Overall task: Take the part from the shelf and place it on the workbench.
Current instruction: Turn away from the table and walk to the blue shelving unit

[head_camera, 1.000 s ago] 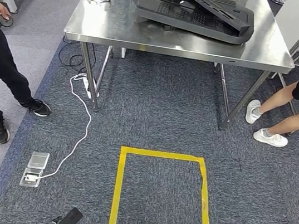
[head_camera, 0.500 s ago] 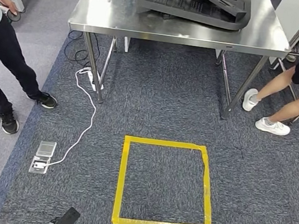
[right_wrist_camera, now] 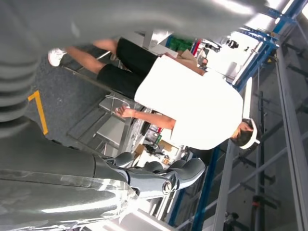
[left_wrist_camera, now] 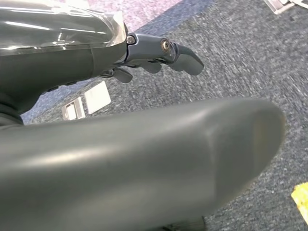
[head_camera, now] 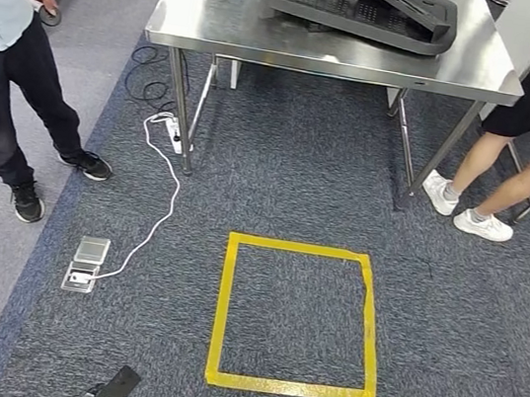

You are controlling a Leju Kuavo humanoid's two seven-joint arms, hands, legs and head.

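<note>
The steel workbench (head_camera: 197, 24) carrying the dark grey plastic part (head_camera: 359, 3) is now framed further right at the top, the view having swung, with the left hand (left_wrist_camera: 160, 53) and right hand (right_wrist_camera: 160, 178) seen released and empty, so placement appears done.

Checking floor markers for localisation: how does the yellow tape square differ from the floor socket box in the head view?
The yellow tape square is an outline with bare carpet inside; the floor socket box is a solid silver plate. The square is much larger. The box has a white cable running to it; the square has nothing attached. The square lies in front of the steel table, the box off to the left. Both sit on the grey carpet.
</note>
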